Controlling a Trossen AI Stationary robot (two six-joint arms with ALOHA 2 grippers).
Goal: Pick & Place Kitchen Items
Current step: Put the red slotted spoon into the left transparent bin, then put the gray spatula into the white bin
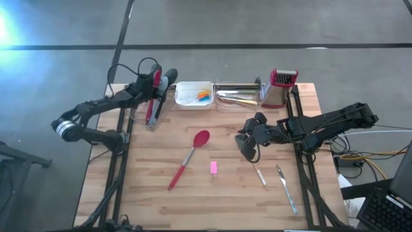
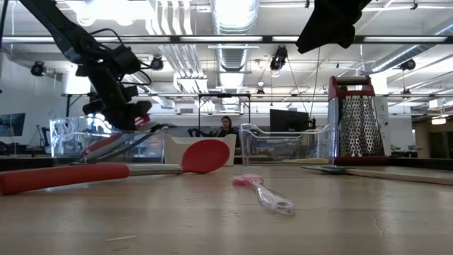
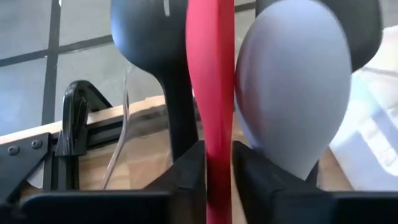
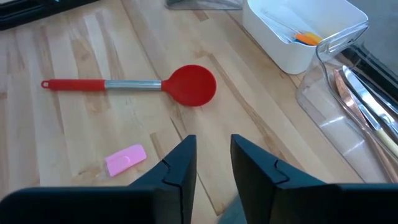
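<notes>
While clamped, red utensil [image 3: 210, 93] between left pincer [image 3: 214, 163] fingers.

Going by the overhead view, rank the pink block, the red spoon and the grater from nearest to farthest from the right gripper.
From the right gripper:
1. Pink block, just toward the table's front.
2. Red spoon, toward the table's middle; its bowl is about as near as the pink block, so too close to call.
3. Grater, at the back edge.

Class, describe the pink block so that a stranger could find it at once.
Start at the wooden table, then find the red spoon lying near its middle. The pink block lies just beside the spoon's handle, toward the two knives. It is the only small pink thing on the bare wood.
</notes>
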